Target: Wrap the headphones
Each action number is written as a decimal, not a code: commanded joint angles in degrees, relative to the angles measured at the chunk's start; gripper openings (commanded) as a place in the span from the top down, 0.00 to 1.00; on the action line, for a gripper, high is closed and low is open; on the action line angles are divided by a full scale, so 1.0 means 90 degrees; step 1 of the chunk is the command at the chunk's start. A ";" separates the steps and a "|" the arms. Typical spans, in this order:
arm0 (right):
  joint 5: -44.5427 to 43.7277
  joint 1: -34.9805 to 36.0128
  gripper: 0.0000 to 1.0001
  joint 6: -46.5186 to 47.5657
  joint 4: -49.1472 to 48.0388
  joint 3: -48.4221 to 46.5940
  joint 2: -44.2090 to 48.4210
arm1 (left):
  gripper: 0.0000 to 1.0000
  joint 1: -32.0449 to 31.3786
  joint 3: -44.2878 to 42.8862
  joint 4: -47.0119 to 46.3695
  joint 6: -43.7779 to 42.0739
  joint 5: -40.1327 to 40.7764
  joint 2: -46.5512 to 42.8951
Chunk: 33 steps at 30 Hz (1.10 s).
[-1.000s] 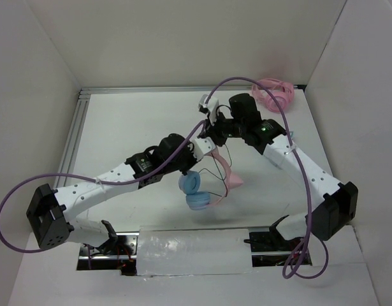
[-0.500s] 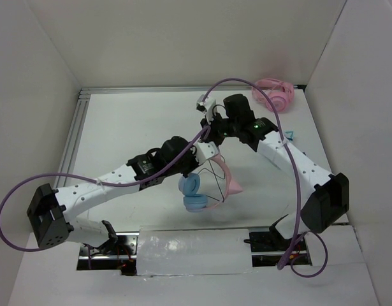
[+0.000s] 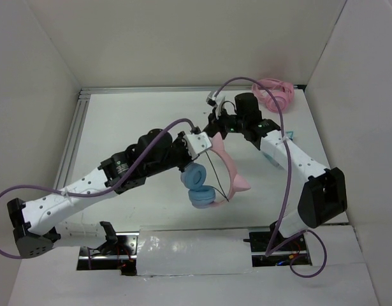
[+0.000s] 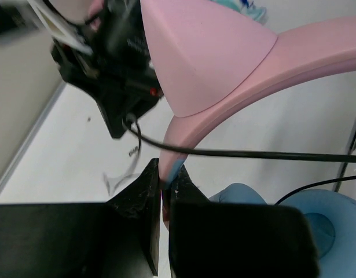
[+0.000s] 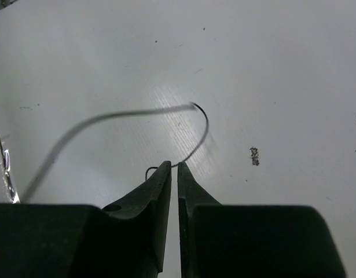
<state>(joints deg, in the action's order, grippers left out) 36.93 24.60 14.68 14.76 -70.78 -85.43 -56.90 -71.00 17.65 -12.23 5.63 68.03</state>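
My left end effector (image 4: 165, 174) is clenched on the end of the pink headband of the headphones (image 3: 197, 177), which hang in the air above the middle of the bench (image 3: 132, 121), blue cups toward the near side, one cat ear sticking out right. My right end effector (image 5: 174, 168) is just behind them, fingers only a sliver apart, with the thin black cable (image 5: 108, 117) looping away from the tips; can't tell if it's pinching the cable or not. A pink pair (image 3: 275, 94) lies in the far right corner, well apart.
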 commanded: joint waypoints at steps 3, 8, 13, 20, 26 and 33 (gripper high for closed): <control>0.0836 -0.0038 0.81 -0.0145 -0.1238 0.0431 -0.0010 | 1.00 -0.0074 -0.0996 0.0010 -0.0047 -0.0215 -0.0137; 0.1659 0.0166 0.69 -0.1220 -0.3592 0.1019 -0.0322 | 1.00 -0.0074 -0.2294 0.0898 0.0050 -0.0732 0.0194; 0.0674 0.0597 0.58 -0.1435 -0.4002 0.1253 -0.0245 | 1.00 -0.0074 -0.3253 0.1700 0.0284 -0.0362 0.0566; -0.2838 0.0607 0.20 -0.2958 -0.5897 0.3593 0.1248 | 1.00 -0.0074 -0.3302 0.1789 0.0402 -0.0537 0.0478; -0.3799 0.0226 0.00 -0.3982 -0.4681 0.3834 0.2547 | 1.00 -0.0074 -0.3585 0.1974 0.0392 -0.0772 0.0322; -0.3731 0.0244 0.00 -0.3822 -0.4179 0.4816 0.3736 | 1.00 -0.0083 -0.3927 0.2248 0.0382 -0.0694 0.0459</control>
<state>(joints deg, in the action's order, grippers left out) 5.23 24.86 -21.65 -23.44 -33.82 -57.49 -57.47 -102.74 40.97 -10.24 0.45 73.14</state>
